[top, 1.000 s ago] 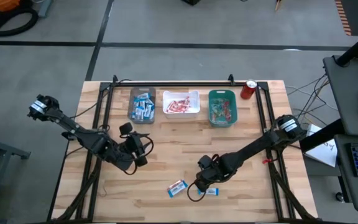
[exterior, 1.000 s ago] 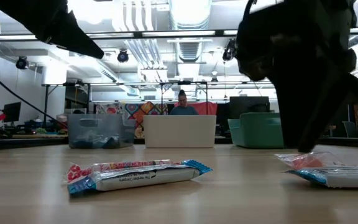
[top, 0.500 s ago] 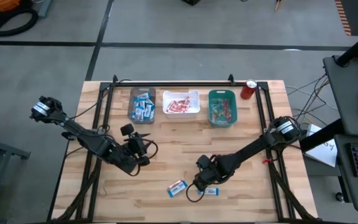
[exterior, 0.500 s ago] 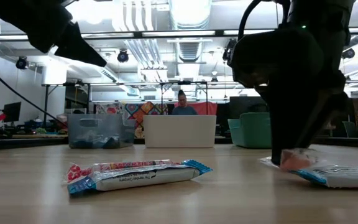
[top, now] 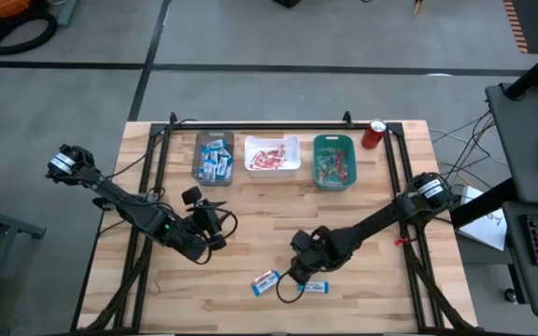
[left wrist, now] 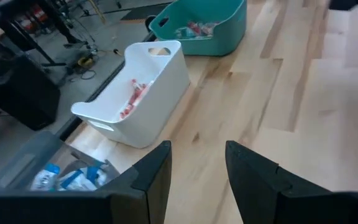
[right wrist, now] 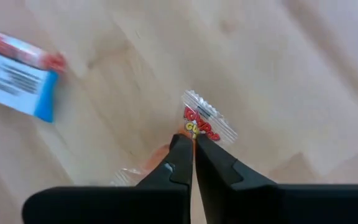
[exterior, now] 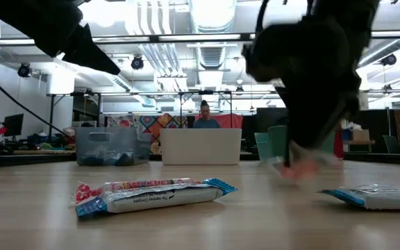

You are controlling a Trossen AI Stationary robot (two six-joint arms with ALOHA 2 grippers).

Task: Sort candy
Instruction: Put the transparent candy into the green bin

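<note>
Lowered right pincer (right wrist: 192,149) pinching one twisted candy (right wrist: 207,126), two bars (top: 266,281) remaining

**How the cameras are placed**

The high camera looks straight down on the whole tabletop (top: 250,233). The low camera sits at tabletop height, facing the far bins. Each wrist camera looks closely past its own jaws. High and low views share the blue-and-white bar (top: 266,281) (exterior: 151,194).

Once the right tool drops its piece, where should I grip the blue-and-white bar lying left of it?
Take the bar across its plump middle, coming straight down: it lies flat on the table, and its crimped ends are thin. Turn the right tool crosswise to its slanted length. The left tool waits.
</note>
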